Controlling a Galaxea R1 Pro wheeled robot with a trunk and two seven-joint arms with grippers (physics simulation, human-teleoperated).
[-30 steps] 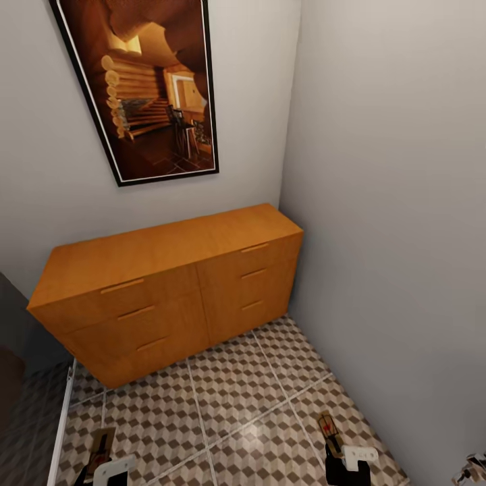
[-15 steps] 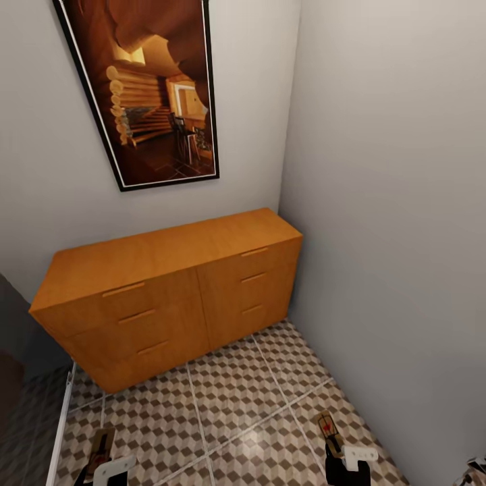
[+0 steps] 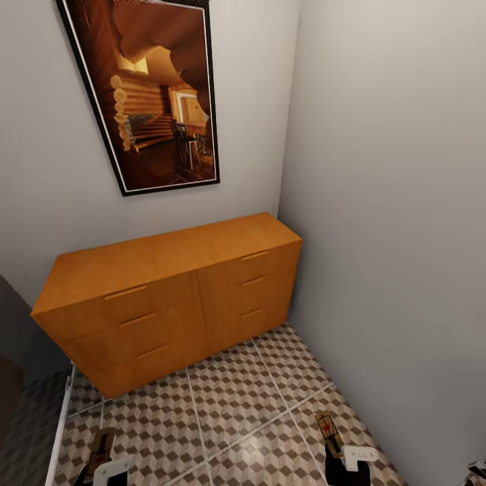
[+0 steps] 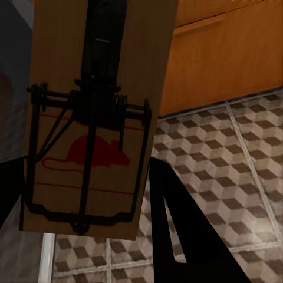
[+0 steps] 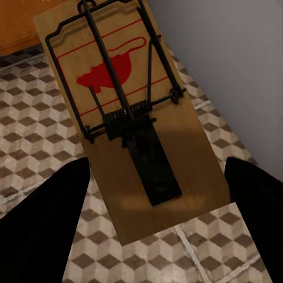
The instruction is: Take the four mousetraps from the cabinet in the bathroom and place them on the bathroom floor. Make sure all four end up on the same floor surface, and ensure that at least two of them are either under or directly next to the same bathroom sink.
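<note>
Head view: the left gripper and the right gripper sit low over the tiled floor, each gripping a mousetrap, one sticking out ahead of the left fingers and one ahead of the right. Beyond both grippers the orange-brown cabinet stands against the wall, drawers closed, with a framed picture above it. Left wrist view: the left trap is held between the dark fingers, red mouse print facing the camera, cabinet front beyond it. Right wrist view: the right trap is clamped between the fingers, tiles beneath and the grey wall close beside it.
</note>
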